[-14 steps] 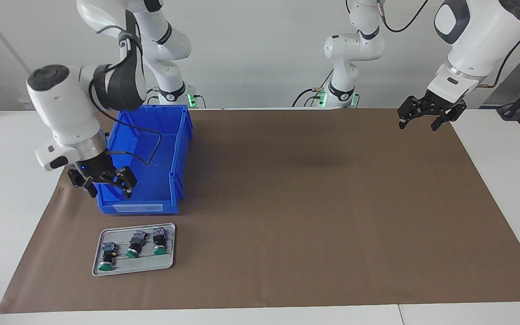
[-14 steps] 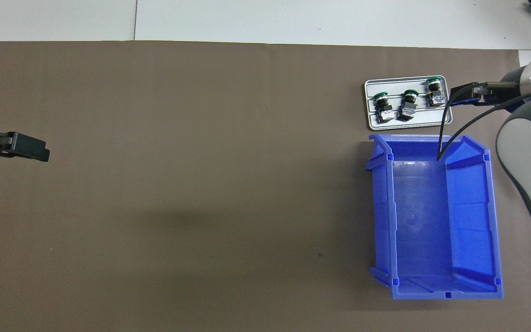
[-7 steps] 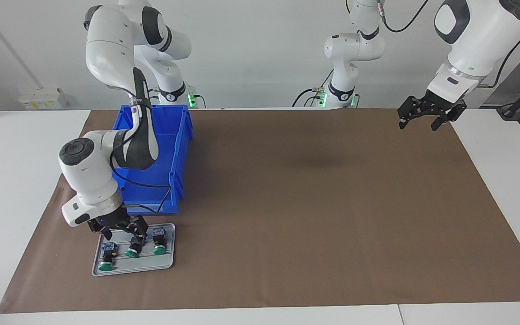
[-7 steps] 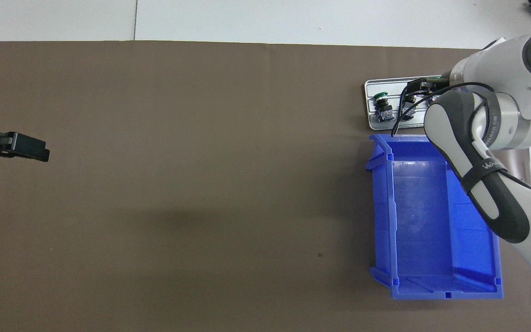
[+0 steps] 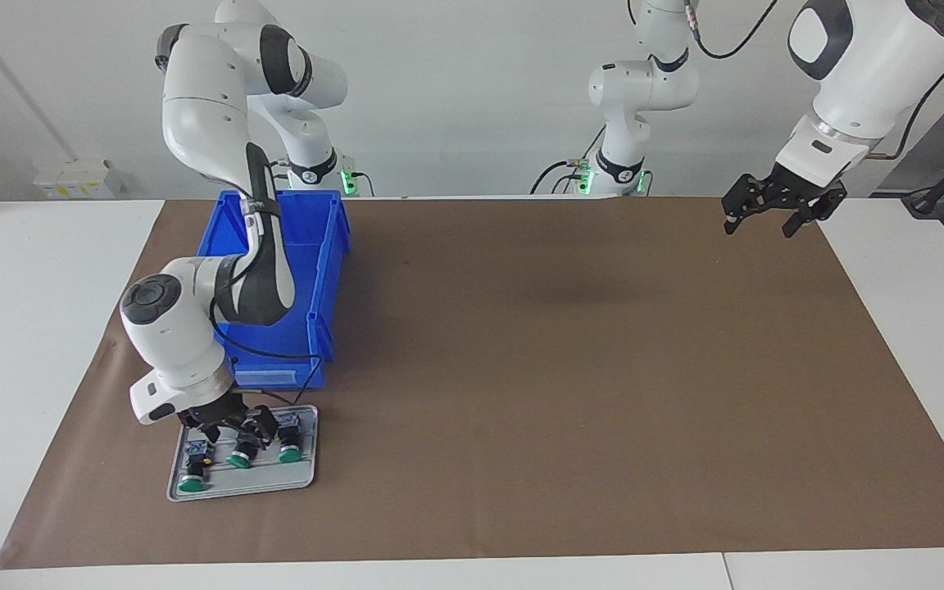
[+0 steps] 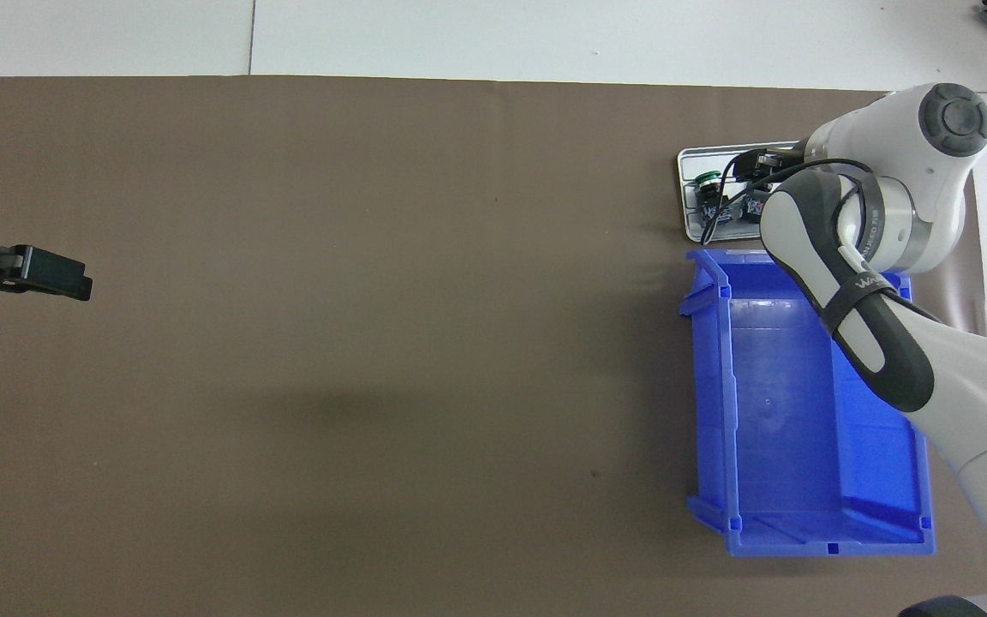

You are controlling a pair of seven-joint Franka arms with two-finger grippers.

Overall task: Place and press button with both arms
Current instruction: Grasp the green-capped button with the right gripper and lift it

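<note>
Three green-capped buttons lie on a grey tray [image 5: 301, 479] [image 6: 687, 163]: one [image 5: 193, 474] toward the right arm's end of the table, a middle one [image 5: 241, 452], and a third [image 5: 290, 442] [image 6: 706, 181]. My right gripper [image 5: 232, 429] [image 6: 747, 182] is open and low over the tray, its fingers on either side of the middle button's terminal end. I cannot tell whether it touches the button. In the overhead view the right arm hides two of the buttons. My left gripper [image 5: 770, 216] [image 6: 56, 274] waits open in the air over the mat at the left arm's end.
A blue bin [image 5: 292, 262] [image 6: 802, 411] stands on the brown mat [image 5: 570, 369], just nearer to the robots than the tray. The right arm reaches over the bin. White table [image 5: 21, 328] borders the mat.
The right gripper has moved from beside the bin's front wall down onto the tray, over the middle button. The left arm has not moved.
</note>
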